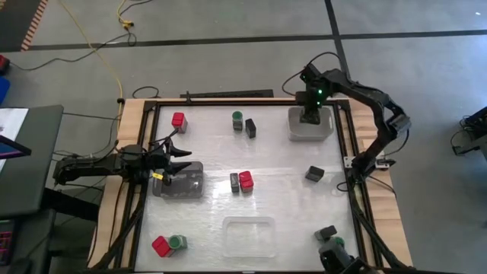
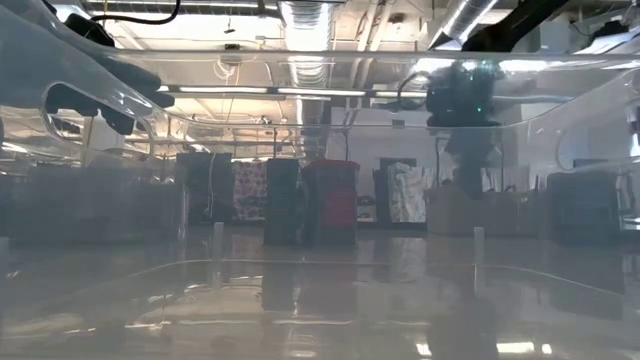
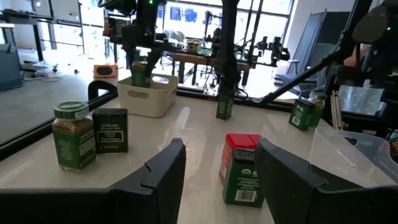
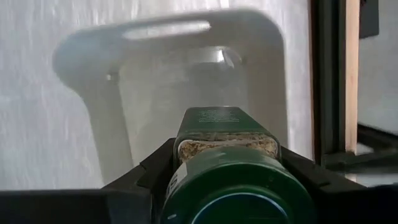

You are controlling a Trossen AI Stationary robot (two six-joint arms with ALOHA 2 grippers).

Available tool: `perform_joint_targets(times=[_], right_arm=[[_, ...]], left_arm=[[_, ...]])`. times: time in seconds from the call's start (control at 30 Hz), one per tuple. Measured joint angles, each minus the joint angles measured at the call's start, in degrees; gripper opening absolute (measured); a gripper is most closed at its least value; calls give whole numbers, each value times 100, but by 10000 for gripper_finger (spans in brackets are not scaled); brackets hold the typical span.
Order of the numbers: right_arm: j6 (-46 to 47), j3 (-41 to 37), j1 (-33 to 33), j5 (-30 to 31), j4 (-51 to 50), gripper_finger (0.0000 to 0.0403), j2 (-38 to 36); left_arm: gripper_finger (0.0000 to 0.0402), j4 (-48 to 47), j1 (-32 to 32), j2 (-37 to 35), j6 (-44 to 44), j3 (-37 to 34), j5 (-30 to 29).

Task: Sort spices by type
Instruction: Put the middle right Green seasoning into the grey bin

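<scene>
My right gripper [image 1: 310, 116] hangs over the grey tray [image 1: 293, 131] at the table's far right and is shut on a green-lidded jar [image 4: 227, 155]. My left gripper [image 1: 185, 160] is open at the table's left, over the edge of a clear tray [image 1: 183, 186], and points toward the table's right. In the left wrist view its fingers frame a red-capped spice [image 3: 241, 168] farther off and touch nothing. On the table stand a red spice [image 1: 179, 119], a green jar [image 1: 238, 119] beside a black box [image 1: 250, 128], and a black box [image 1: 315, 174]. My right gripper pinches the green-lidded jar between its two fingers [image 4: 155, 171], one on each side of the body just below the lid [image 4: 239, 186]. It comes from above, pointing down, with the lid toward the wrist. The jar [image 3: 140, 71] hangs at the grey tray's rim.
A red and black pair [image 1: 242, 182] stands mid-table. A red and green pair [image 1: 169, 244] sits at the near left. Another small container [image 1: 327, 232] is at the near right, by a camera mount. A second clear tray [image 1: 249, 234] lies at the near edge. A dark frame borders the table.
</scene>
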Motion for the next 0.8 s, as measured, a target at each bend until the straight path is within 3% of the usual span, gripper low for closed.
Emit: perform_joint_targets(times=[0.43,0.8], right_arm=[[-795,4,162,-7,237,218,2],[-553,4,182,-4,254,218,471]], left_arm=[[183,0,-2,0,0,1,0],[183,0,-1,0,0,0,0]])
